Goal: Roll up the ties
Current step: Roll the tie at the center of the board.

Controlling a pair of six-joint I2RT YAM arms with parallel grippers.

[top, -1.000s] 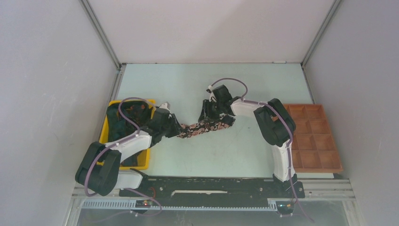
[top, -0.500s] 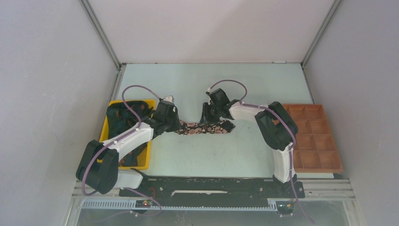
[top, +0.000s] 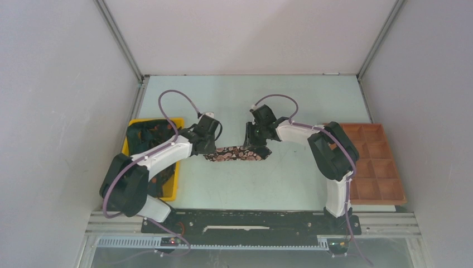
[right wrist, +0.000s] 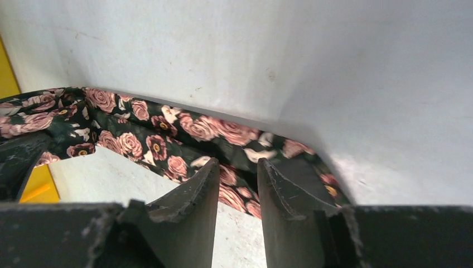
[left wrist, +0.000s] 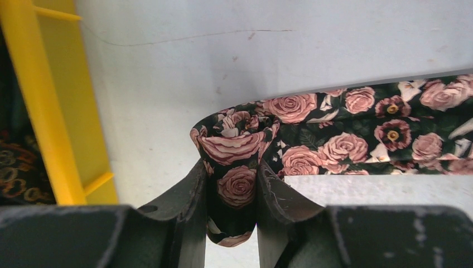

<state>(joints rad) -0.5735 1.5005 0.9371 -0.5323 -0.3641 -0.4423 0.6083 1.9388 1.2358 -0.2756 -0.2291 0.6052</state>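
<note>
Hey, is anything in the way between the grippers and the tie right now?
Nothing visible. The left gripper already pinches a folded end of the tie, and the right gripper grips its other end, with the tie stretched between them.

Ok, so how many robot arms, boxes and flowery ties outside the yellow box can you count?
Robot arms: 2
Yellow box: 1
Brown tray: 1
Flowery tie outside the box: 1
Total: 5
</note>
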